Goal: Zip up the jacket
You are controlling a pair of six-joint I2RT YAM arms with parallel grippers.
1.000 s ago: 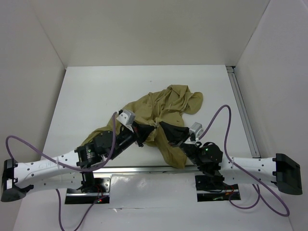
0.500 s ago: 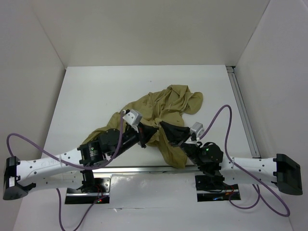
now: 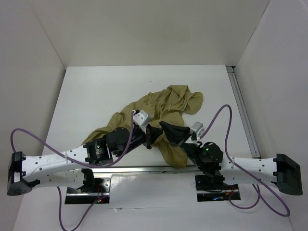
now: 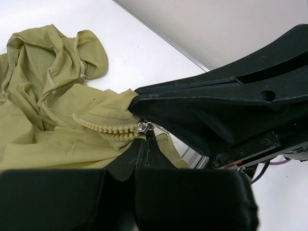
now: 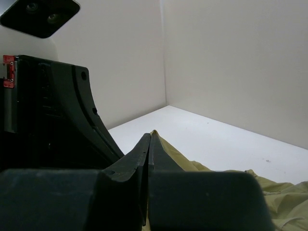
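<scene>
pinches the silver slider (image 4: 143, 127) with the left gripper (image 4: 144, 142), jaws shut narrow on its pull, likely so as to drag it along the teeth (image 4: 103, 126). clamps the jacket (image 3: 166, 108) with the right gripper (image 5: 149, 139) just beside, jaws closed on the fabric at the zip's foot, seemingly to hold that end taut against the pull. finds the garment crumpled at mid desk (image 3: 96, 86), close to the arms, long axis slanting from near left to far right, one bunched end toward the far right; cannot tell collar from hem.
</scene>
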